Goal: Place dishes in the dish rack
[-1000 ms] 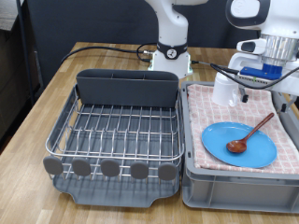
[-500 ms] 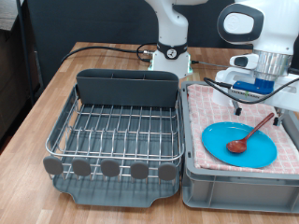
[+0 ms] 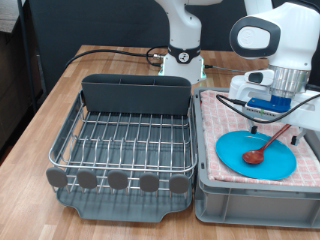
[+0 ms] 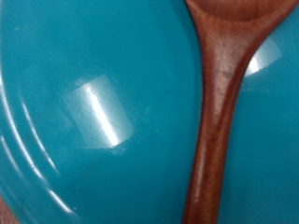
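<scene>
Gripper: the gripper [image 3: 272, 116] hangs low over the blue plate at the exterior view's right, just above the spoon's handle; its black fingertips show below the hand, spread wide open, and nothing shows between the fingers.
Arm: the white arm [image 3: 275, 40] bends in from the exterior view's top right, with black cables trailing from the hand.
Plate: the round blue plate [image 3: 240, 150] lies flat on the pink checked cloth inside the light grey bin; in the wrist view its glossy surface [image 4: 84, 112] fills nearly the whole picture, with window reflections on it.
Spoon: the brown wooden spoon [image 3: 263, 147] lies across the plate, bowl resting on the blue surface, handle pointing up towards the exterior view's top right and passing beneath the hand; in the wrist view the handle [image 4: 217, 121] runs across the plate, widening at one end.
Cloth: the pink checked cloth [image 3: 215, 125] lines the bin under the plate.
Bin: the light grey bin [image 3: 250, 205] stands on the table just beside the dish rack, on the exterior view's right.
Dish rack: the wire dish rack [image 3: 125, 140] sits in its dark grey tray at the exterior view's left, with no dishes on the grid.
Utensil holder: the tall grey utensil holder [image 3: 135, 93] stands along the rack's far edge.
Table: the wooden table [image 3: 40, 120] carries both rack and bin.
</scene>
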`<state>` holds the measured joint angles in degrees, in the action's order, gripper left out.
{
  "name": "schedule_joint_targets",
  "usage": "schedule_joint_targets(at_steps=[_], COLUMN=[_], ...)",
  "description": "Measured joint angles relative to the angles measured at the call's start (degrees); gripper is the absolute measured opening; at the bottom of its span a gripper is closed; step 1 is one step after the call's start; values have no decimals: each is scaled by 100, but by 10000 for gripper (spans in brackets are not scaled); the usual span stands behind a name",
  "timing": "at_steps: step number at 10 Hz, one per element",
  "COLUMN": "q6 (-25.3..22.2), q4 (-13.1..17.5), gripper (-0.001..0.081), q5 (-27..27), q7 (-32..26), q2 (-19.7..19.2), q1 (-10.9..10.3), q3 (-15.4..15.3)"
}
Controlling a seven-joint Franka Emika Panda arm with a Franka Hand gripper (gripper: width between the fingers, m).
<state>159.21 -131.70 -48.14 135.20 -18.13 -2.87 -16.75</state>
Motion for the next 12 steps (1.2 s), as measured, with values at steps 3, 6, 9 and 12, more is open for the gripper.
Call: schedule_joint_targets(at_steps=[3, 6, 9, 12], q6=[-7, -21, -10, -10], q4=[96, 101, 101, 101], gripper=[802, 725, 378, 84], q5=[-118, -393, -542, -542], q7=[294, 725, 900, 904], q2=[-168, -181, -181, -181], q1=[-112, -288, -339, -339], q3=[124, 279, 331, 332])
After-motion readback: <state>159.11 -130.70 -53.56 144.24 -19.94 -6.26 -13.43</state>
